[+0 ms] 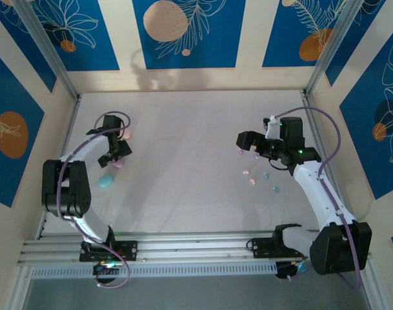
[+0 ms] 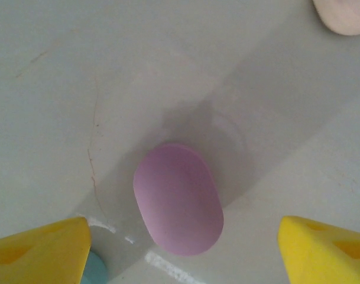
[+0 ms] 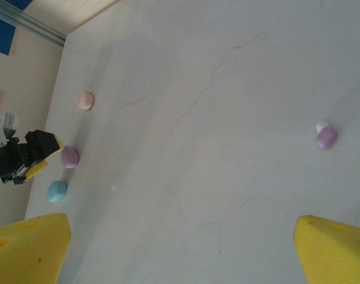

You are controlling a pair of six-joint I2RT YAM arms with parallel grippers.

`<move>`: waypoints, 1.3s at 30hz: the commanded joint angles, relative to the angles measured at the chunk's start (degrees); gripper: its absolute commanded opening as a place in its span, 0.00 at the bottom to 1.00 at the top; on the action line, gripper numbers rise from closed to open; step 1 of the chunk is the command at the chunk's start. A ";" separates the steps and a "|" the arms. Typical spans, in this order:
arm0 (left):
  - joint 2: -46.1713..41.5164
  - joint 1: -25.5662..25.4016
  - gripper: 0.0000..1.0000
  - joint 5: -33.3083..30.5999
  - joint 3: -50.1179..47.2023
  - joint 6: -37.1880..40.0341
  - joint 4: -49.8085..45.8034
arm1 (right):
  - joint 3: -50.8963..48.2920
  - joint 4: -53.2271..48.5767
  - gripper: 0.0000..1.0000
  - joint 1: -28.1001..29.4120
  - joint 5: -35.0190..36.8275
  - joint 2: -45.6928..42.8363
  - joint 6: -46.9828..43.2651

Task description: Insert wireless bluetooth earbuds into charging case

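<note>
Grasp step: left tool [image 2: 182,239], jaws apart, straddles the purple case [image 2: 178,198] untouched; right tool [image 3: 180,248] gapes near a purple earbud [image 3: 326,138]; next, probably, close squarely on the case.

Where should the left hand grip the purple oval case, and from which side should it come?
Across its narrow middle, from straight above: the purple case lies flat, its long sides facing the left hand's open fingers, probably the easiest span.

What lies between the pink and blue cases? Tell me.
The purple case lies between the pink case and the blue case, as the right wrist view shows.
</note>
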 commanded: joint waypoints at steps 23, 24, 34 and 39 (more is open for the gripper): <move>8.73 1.01 0.55 4.42 3.28 -7.07 -0.37 | -3.08 -2.72 0.99 0.63 0.72 -1.85 2.42; 8.29 1.00 0.52 4.99 2.81 -6.88 0.08 | -3.16 -2.66 0.99 0.61 0.72 -1.85 2.48; 4.02 -5.05 0.30 11.04 -2.35 -6.53 2.97 | -4.25 -2.39 0.99 1.10 0.79 -1.77 3.35; 3.59 -18.91 0.30 10.76 -3.09 -11.12 4.28 | -5.00 -1.71 0.99 2.71 0.37 0.18 3.45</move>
